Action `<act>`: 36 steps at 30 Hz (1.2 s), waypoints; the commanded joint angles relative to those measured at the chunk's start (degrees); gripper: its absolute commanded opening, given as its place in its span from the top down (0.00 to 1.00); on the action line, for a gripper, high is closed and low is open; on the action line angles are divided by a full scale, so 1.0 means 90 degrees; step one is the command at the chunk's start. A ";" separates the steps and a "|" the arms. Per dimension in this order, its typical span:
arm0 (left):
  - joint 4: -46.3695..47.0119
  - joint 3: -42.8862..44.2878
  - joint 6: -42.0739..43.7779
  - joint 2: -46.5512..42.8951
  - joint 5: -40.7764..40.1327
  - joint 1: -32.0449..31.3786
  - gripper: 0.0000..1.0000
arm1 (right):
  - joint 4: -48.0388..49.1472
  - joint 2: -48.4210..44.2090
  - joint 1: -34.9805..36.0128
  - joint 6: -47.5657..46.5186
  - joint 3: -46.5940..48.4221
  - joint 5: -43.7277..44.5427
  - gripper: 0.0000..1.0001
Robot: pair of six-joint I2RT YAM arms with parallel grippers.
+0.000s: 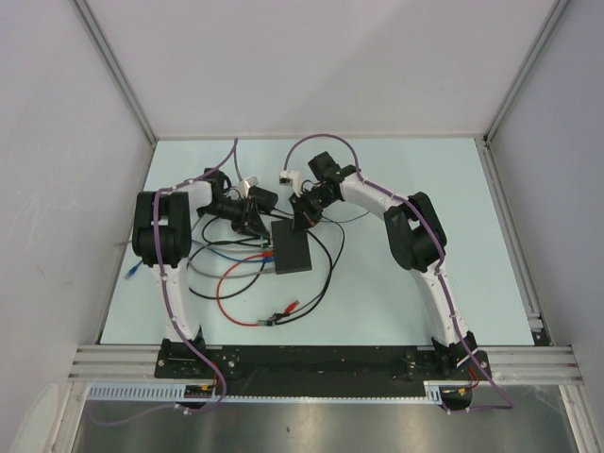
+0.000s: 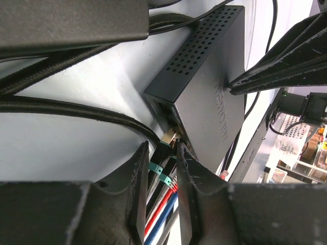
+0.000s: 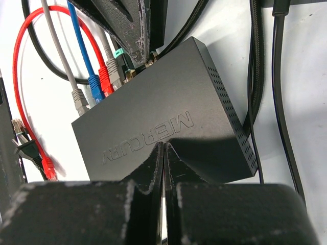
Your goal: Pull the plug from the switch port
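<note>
Two tools share work. Closed tight, right tool [image 3: 164,148] pins the Mercury switch [image 3: 168,112]; left tool [image 2: 161,148] narrowly straddles its plug [image 2: 169,136], grip unclear.

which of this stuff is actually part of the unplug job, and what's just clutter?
In the job:
- switch
- plug, metal-shelled, at the switch's port edge
- left gripper, jaws either side of that plug's cable
- right gripper, jaws together over the switch top

Not the job:
- red cable, blue cable, grey cable (plugged into the switch)
- black cables
</note>
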 commanded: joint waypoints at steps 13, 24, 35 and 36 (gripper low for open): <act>-0.0427 0.0447 0.0645 0.0144 -0.0256 -0.0183 1.00 | -0.0089 0.0119 0.0085 -0.0181 -0.0315 0.1010 1.00; -0.0425 0.0433 0.0108 0.0133 -0.1612 -0.0466 1.00 | -0.0060 0.0110 0.0133 -0.0191 -0.0423 0.1195 1.00; -0.0798 0.0095 0.0664 0.0232 -0.1223 -0.0496 1.00 | -0.0050 0.0090 0.0133 -0.0191 -0.0472 0.1254 1.00; -0.0759 -0.0070 0.0664 0.0222 -0.1010 -0.0496 1.00 | -0.0040 0.0090 0.0133 -0.0191 -0.0472 0.1254 1.00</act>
